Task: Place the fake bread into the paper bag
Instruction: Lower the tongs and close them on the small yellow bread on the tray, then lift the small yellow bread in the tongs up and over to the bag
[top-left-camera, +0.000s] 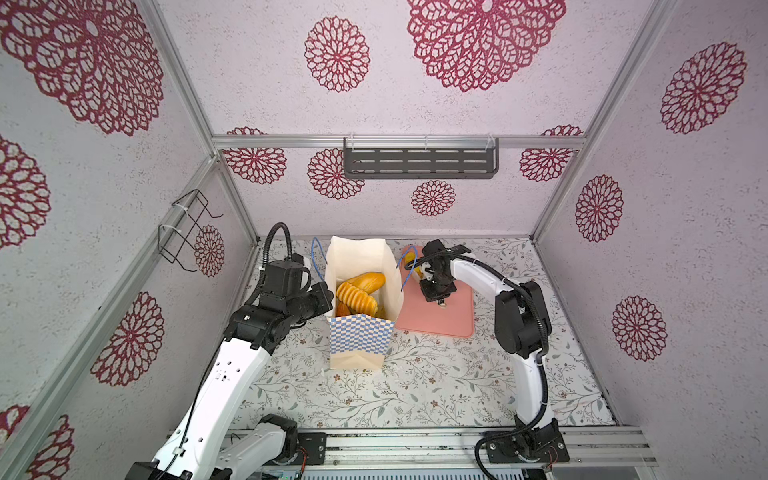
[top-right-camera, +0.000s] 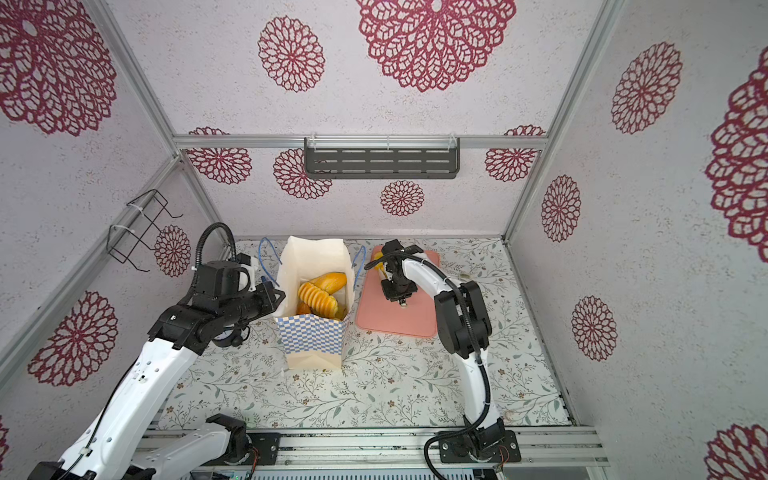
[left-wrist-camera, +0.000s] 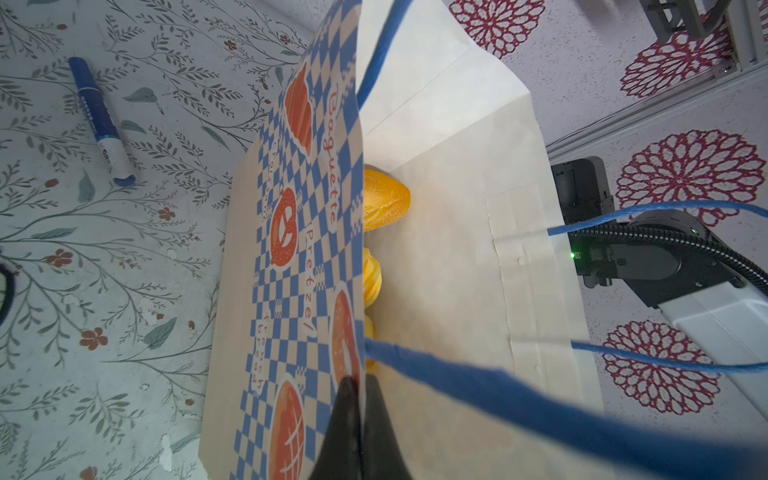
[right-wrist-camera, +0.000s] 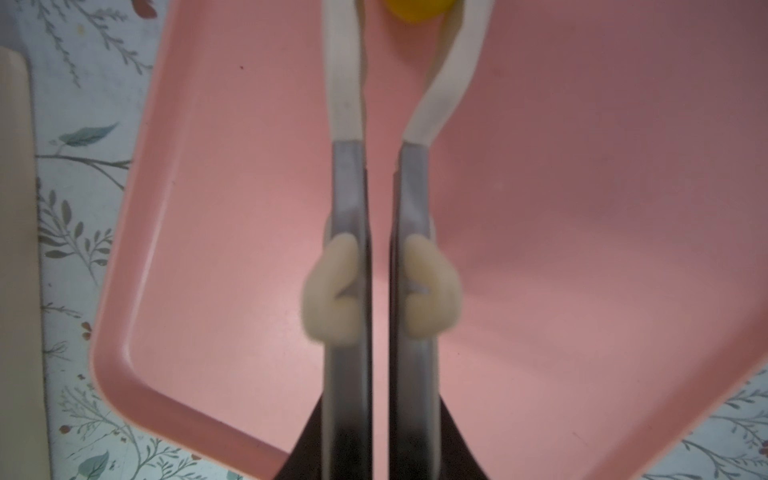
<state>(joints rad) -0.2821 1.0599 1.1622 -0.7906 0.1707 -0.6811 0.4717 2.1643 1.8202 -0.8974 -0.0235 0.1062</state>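
Note:
The paper bag (top-left-camera: 360, 337) (top-right-camera: 312, 337) stands open mid-table, with several golden pieces of fake bread (top-left-camera: 359, 291) (top-right-camera: 319, 294) inside. My left gripper (top-left-camera: 331, 297) (top-right-camera: 283, 296) (left-wrist-camera: 360, 382) is shut on the rim of the bag's left wall (left-wrist-camera: 299, 249), one finger on each side; a loaf end (left-wrist-camera: 384, 199) shows inside. My right gripper (top-left-camera: 440, 302) (top-right-camera: 402, 300) (right-wrist-camera: 380, 415) hangs over the pink tray (top-left-camera: 453, 322) (right-wrist-camera: 582, 208), shut on metal tongs (right-wrist-camera: 349, 199) with cream tips. A yellow bread (right-wrist-camera: 415, 10) sits between those tips at the frame edge.
A blue marker (left-wrist-camera: 102, 120) lies on the floral table left of the bag. The bag's blue cord handles (left-wrist-camera: 540, 411) hang near both arms. A dark slotted shelf (top-left-camera: 419, 162) is on the back wall and a wire rack (top-left-camera: 187, 228) on the left wall.

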